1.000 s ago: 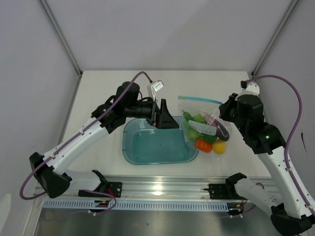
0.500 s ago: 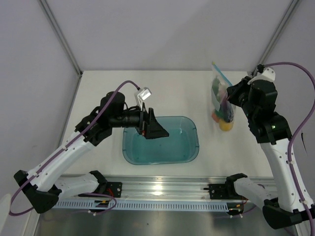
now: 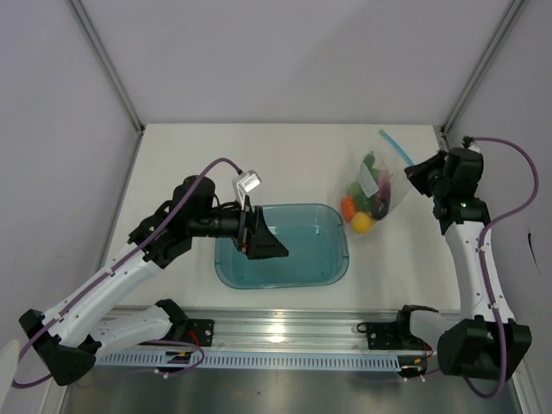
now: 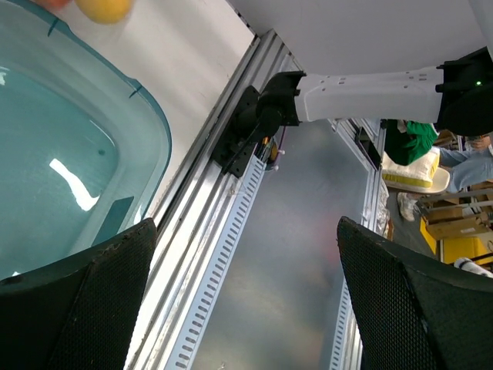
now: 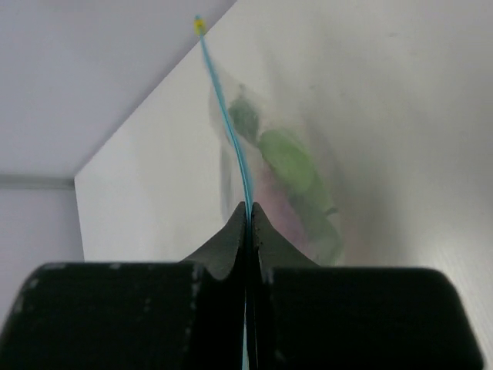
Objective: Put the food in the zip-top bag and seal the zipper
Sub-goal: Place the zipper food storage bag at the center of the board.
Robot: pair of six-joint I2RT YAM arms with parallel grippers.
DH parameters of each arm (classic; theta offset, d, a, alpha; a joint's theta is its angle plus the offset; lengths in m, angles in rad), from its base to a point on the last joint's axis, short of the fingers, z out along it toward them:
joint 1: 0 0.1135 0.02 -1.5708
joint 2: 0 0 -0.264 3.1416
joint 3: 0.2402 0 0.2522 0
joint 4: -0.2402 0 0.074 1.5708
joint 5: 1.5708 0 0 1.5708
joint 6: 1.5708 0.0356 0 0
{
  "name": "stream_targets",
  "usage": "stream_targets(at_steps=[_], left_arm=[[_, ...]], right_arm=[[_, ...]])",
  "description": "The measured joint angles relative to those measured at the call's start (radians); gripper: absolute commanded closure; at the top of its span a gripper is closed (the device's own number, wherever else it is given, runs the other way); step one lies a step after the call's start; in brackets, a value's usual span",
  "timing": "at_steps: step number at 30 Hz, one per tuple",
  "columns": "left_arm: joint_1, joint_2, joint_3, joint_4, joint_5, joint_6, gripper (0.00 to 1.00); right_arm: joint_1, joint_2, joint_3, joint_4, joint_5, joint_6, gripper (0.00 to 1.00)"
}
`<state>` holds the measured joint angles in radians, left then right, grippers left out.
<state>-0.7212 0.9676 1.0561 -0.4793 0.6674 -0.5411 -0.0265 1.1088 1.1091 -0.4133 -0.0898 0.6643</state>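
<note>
Food (image 3: 362, 205) is seen inside the zip-top bag (image 3: 379, 177), so the filling step is judged done; no piece is seen loose on the desk (image 3: 285, 159). At the left, the left pincer (image 3: 266, 240) is held over the blue tub (image 3: 226, 274), its fingers spread wide with nothing between them. No produce is seen in the tub. To the right of the tub, the bag is suspended by its mouth edge, with round fruits gathered at its low end; whether that end touches the desk cannot be told. At the far right, the right pincer (image 5: 246, 212) is clamped on the zipper (image 5: 226, 108). Beyond the fingers, the strip is seen as one thin line and is judged pressed together there. Sealing of the whole length cannot be confirmed; that check and the release of the bag are judged to be left.
</note>
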Motion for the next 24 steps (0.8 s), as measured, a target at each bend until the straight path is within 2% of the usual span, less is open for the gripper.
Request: stream_targets(at_steps=[6,8,11,12,14,15,17,19,20,21,24], left_arm=[[0.000,-0.001,-0.035,0.008,0.022,-0.002,0.01],[0.000,-0.001,-0.042,0.018,0.028,-0.003,0.01],[0.000,0.008,-0.047,0.039,0.045,-0.010,0.01],[0.000,0.013,-0.048,0.047,0.047,-0.010,0.01],[0.000,0.020,-0.057,0.060,0.051,-0.012,0.01],[0.000,0.022,-0.062,0.061,0.051,-0.012,0.00],[0.000,0.024,-0.074,0.063,0.051,-0.013,0.01],[0.000,0.024,-0.085,0.064,0.050,-0.014,0.00],[0.000,0.024,-0.090,0.064,0.050,-0.016,0.01],[0.001,0.024,-0.095,0.066,0.047,-0.017,0.00],[0.001,0.024,-0.105,0.066,0.035,-0.018,0.01]], right_arm=[[-0.343,-0.063,-0.238,0.045,-0.104,0.044,1.00],[-0.410,-0.090,-0.289,0.030,-0.115,0.042,1.00],[-0.436,-0.108,-0.323,0.011,-0.120,0.020,0.87],[-0.436,-0.107,-0.325,0.003,-0.119,0.012,0.76],[-0.441,-0.105,-0.330,-0.015,-0.117,-0.007,0.63],[-0.442,-0.105,-0.330,-0.027,-0.115,-0.016,0.52],[-0.445,-0.105,-0.330,-0.054,-0.095,-0.034,0.41],[-0.443,-0.105,-0.314,-0.106,-0.062,-0.052,0.13],[-0.439,-0.105,-0.299,-0.132,-0.040,-0.058,0.09],[-0.433,-0.105,-0.274,-0.166,-0.021,-0.070,0.01],[-0.407,-0.105,-0.189,-0.235,0.034,-0.102,0.01]])
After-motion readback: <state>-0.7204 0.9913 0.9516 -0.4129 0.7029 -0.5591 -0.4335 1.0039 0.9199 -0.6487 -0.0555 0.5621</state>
